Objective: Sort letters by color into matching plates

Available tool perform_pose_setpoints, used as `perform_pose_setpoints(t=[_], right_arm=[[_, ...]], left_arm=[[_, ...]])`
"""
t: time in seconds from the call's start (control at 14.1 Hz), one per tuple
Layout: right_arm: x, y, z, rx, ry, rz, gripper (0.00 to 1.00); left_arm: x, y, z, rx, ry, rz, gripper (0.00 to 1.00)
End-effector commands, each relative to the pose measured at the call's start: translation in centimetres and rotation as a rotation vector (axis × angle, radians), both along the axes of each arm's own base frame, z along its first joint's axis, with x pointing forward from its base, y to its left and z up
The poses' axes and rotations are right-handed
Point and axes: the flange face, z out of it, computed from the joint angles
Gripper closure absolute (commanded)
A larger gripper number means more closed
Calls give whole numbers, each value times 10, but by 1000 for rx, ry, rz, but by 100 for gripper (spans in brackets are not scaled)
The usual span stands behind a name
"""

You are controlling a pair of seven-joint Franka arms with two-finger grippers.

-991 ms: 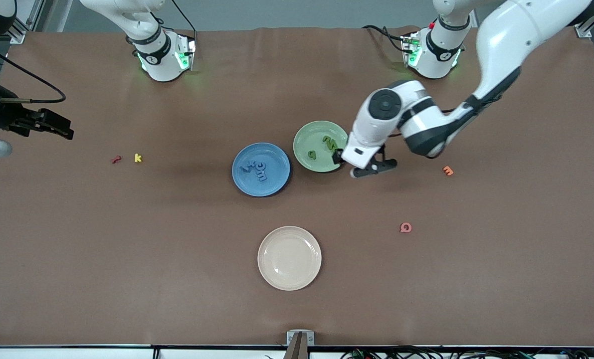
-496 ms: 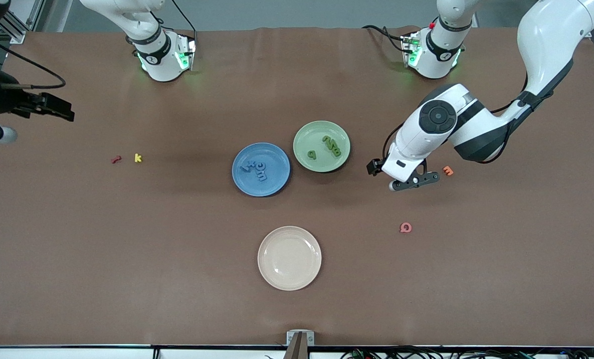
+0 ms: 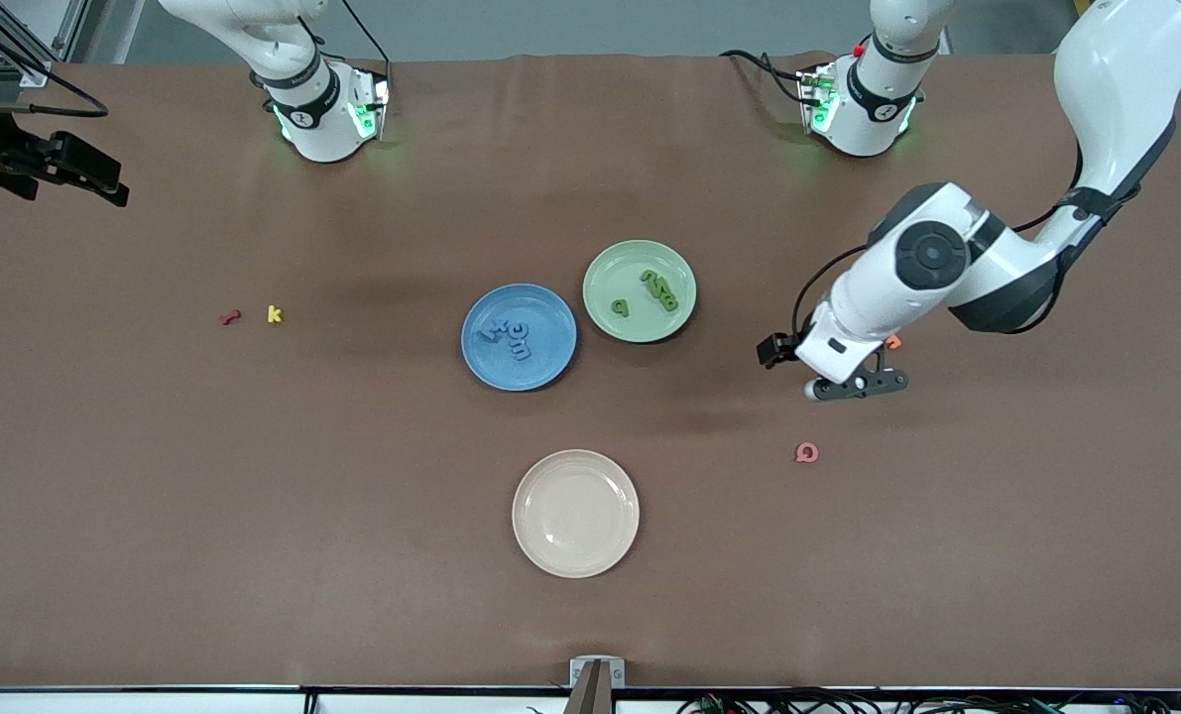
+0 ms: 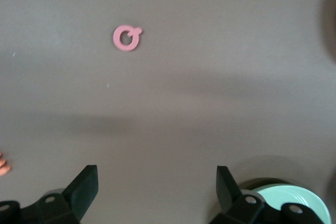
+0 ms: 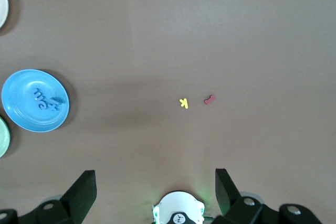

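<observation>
The blue plate [image 3: 547, 363] holds several blue letters [image 3: 511, 335]. Beside it, toward the left arm's end, the pale green plate [image 3: 615, 273] holds several green letters [image 3: 661, 290]. My left gripper [image 3: 853, 385] hangs open and empty over bare table between the green plate and the orange letter. In the left wrist view, the left gripper [image 4: 156, 174] shows nothing between its fingers, with the green plate's rim [image 4: 294, 203] at the picture's edge. My right gripper [image 3: 94, 177] waits high at the right arm's end. It stands open and empty [image 5: 155, 177], with the blue plate [image 5: 21, 85] in its view.
A cream plate [image 3: 575, 513] lies nearer the camera than the blue plate. A pink letter [image 3: 806, 453] and an orange letter [image 3: 892, 342], partly hidden by the left hand, lie near the left gripper. A red letter [image 3: 230, 317] and a yellow letter [image 3: 274, 314] lie toward the right arm's end.
My left gripper has moved off the green plate's edge toward the left arm's end, uncovering the green letters. My right gripper has drifted toward the bases' side.
</observation>
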Motion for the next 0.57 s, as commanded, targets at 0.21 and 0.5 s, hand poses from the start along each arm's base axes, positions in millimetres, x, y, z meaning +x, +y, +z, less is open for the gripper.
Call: perform_pose_setpoints(t=[0.21, 0.5], right_arm=[[-3, -10, 0, 47, -21, -22, 0], [-4, -6, 6, 46, -50, -13, 0]], left_arm=[[-8, 59, 44, 4, -59, -85, 2], [9, 116, 88, 20, -120, -97, 1]])
